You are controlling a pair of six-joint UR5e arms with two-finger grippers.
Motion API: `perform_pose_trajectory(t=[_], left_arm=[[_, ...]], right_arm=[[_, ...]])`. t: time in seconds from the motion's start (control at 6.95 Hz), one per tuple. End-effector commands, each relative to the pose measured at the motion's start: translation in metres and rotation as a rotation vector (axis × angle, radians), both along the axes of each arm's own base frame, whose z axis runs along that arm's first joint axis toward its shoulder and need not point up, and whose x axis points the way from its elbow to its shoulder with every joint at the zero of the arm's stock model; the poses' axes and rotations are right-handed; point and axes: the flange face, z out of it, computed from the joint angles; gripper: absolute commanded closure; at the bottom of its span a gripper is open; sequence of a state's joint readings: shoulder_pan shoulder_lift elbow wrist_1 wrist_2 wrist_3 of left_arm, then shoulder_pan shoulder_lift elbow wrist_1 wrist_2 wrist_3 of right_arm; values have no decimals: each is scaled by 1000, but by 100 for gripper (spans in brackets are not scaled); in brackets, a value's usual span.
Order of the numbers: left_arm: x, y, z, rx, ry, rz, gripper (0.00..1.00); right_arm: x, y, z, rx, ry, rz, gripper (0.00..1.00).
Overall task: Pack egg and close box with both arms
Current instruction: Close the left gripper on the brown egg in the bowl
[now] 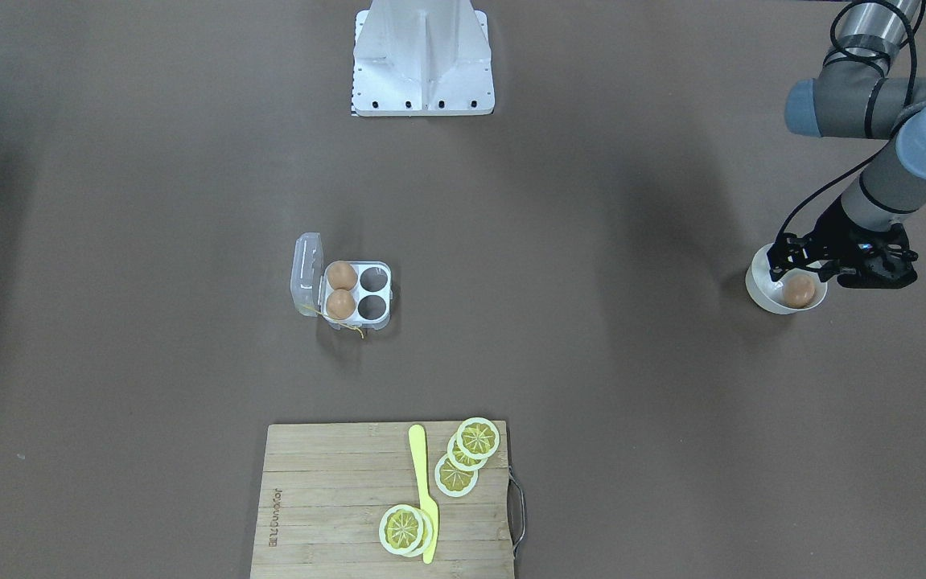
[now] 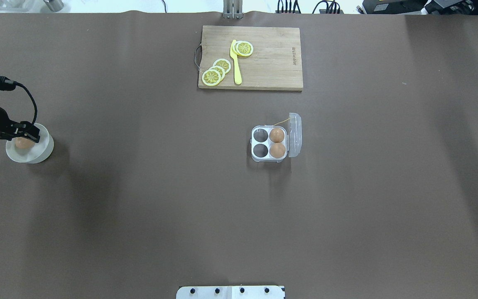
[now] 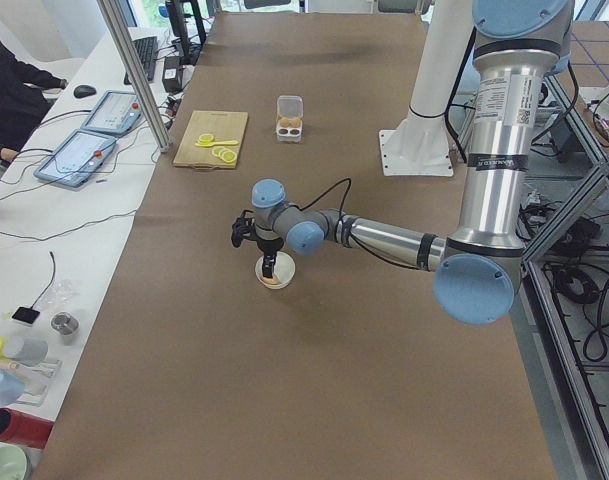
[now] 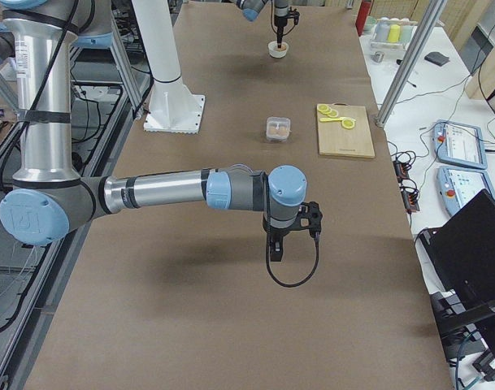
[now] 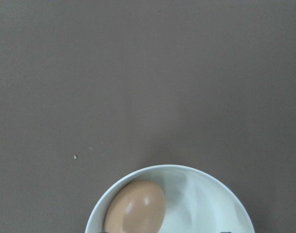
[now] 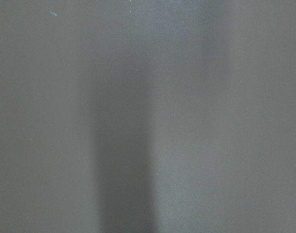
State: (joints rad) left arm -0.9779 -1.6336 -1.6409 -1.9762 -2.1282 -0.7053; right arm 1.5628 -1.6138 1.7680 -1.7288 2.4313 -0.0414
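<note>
The clear egg box stands open mid-table, its lid folded back, with two eggs in the cups beside the lid and two cups bare; it also shows in the overhead view. A third egg lies in a white bowl far out on my left side. My left gripper hangs just over that bowl, jaws apart, with nothing held. The left wrist view shows the egg in the bowl. My right gripper hovers over bare table, empty; I cannot tell whether it is open or closed.
A wooden cutting board with lemon slices and a yellow knife lies at the far edge of the table. The white stand is at my base. Brown table surface lies between the bowl and the box.
</note>
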Motion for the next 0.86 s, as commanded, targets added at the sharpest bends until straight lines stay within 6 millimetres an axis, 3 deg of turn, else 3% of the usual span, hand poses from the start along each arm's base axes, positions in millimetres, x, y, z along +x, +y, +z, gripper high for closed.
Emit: perform_pose_trajectory(t=[0.0, 0.72], left_arm=[[10, 4, 7, 12, -31, 8, 20], [16, -3, 22, 11, -34, 11, 20]], right_arm=[[-1, 0, 1, -2, 0, -3, 0], [-1, 1, 3, -7, 0, -3, 0]])
